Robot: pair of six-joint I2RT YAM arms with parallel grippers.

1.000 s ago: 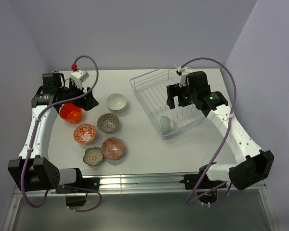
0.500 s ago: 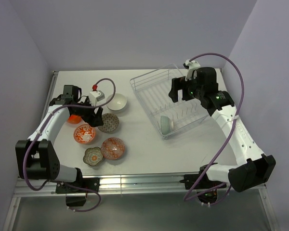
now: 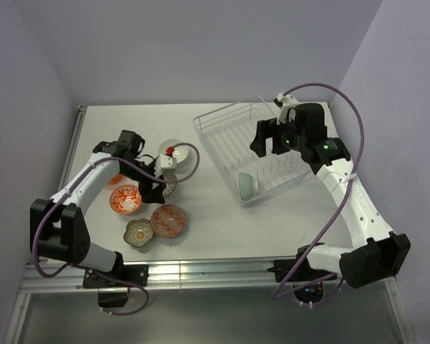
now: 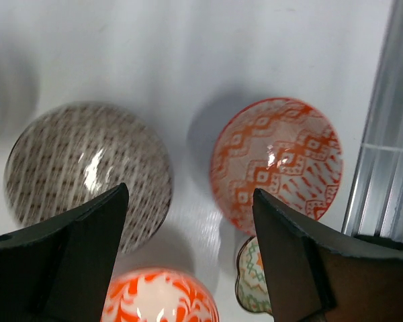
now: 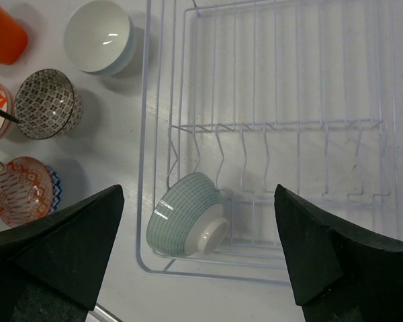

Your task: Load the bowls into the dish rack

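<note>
Near grey-patterned bowl [image 4: 87, 168], left gripper [image 4: 189, 194] spread; right gripper [image 5: 199, 194] spread over dish rack [image 5: 150, 100] (teal bowl [image 5: 185, 218] inside).

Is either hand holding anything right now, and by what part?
Nothing is held: left hand open above the patterned round bowls, right hand open above the clear wire dish rack.

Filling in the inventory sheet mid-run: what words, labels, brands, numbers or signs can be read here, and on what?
None readable in any view. The grey-patterned round bowl and red-pink patterned round bowl bear only decoration; the clear wire dish rack shows no label.
</note>
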